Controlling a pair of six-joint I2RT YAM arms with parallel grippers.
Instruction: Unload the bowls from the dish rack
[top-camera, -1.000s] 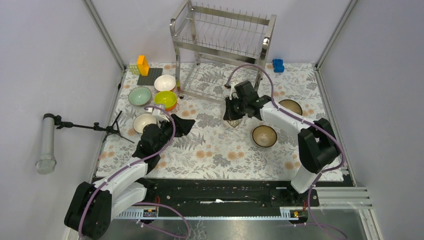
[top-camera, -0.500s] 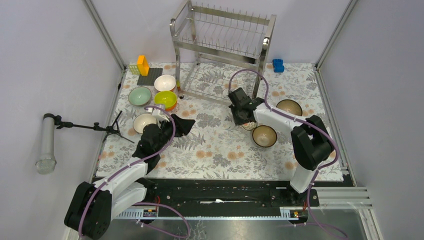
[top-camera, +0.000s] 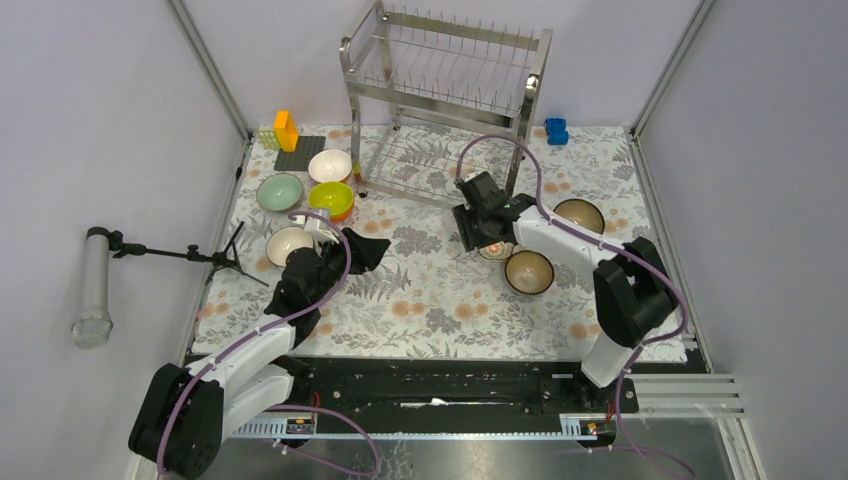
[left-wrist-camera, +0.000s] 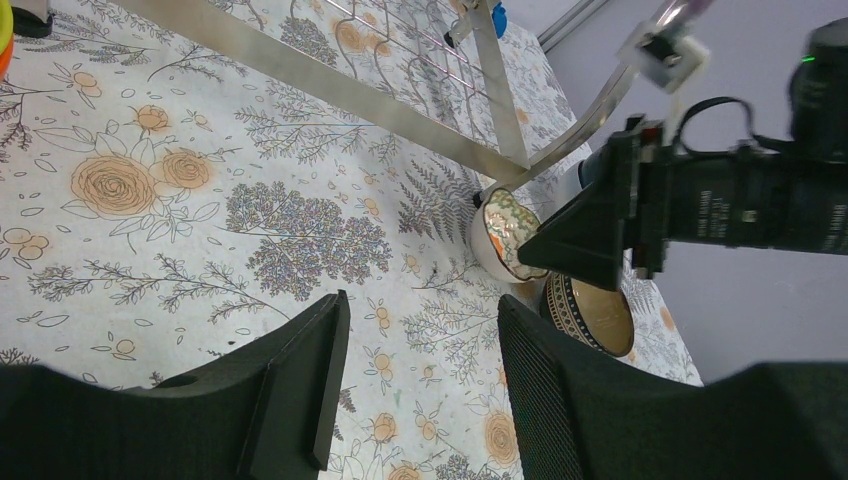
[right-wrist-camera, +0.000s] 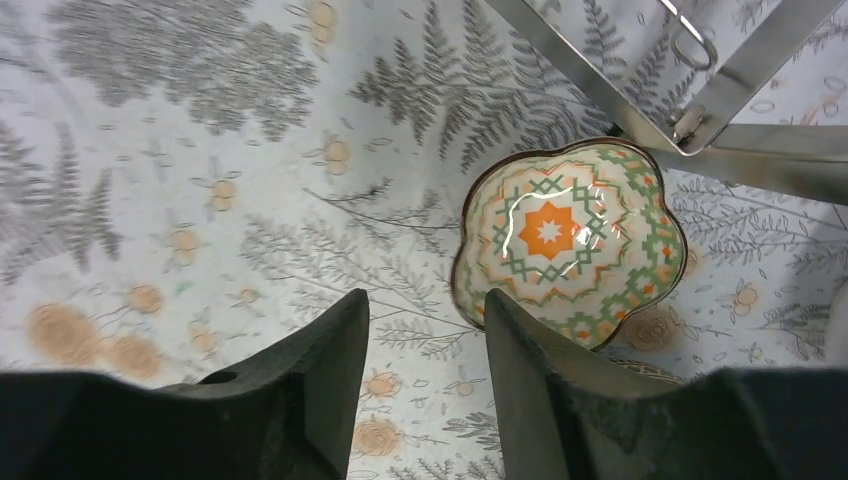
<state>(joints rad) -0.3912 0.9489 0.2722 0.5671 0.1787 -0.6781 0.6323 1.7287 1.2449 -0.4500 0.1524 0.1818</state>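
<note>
The steel dish rack (top-camera: 445, 90) stands at the back, with no bowl showing on its shelves. A floral bowl (right-wrist-camera: 568, 243) sits upright on the mat by a rack leg. My right gripper (right-wrist-camera: 425, 305) is open just left of it, one finger at its rim; from above, that gripper (top-camera: 478, 235) covers most of the floral bowl (top-camera: 497, 251). Two brown-gold bowls (top-camera: 528, 271) (top-camera: 579, 214) lie to its right. White (top-camera: 329, 165), pale green (top-camera: 279, 192), yellow-green (top-camera: 331, 198) and another white bowl (top-camera: 289, 244) sit at the left. My left gripper (left-wrist-camera: 420, 310) hangs open over bare mat.
Orange and yellow blocks (top-camera: 285, 130) and a dark plate (top-camera: 299, 153) lie at the back left, and a blue block (top-camera: 556, 131) at the back right. A small tripod with a lamp (top-camera: 150, 252) stands off the mat's left edge. Walls enclose three sides.
My right gripper carried the floral bowl right and down to the mat, then opened and let it go. The left arm has not moved.
</note>
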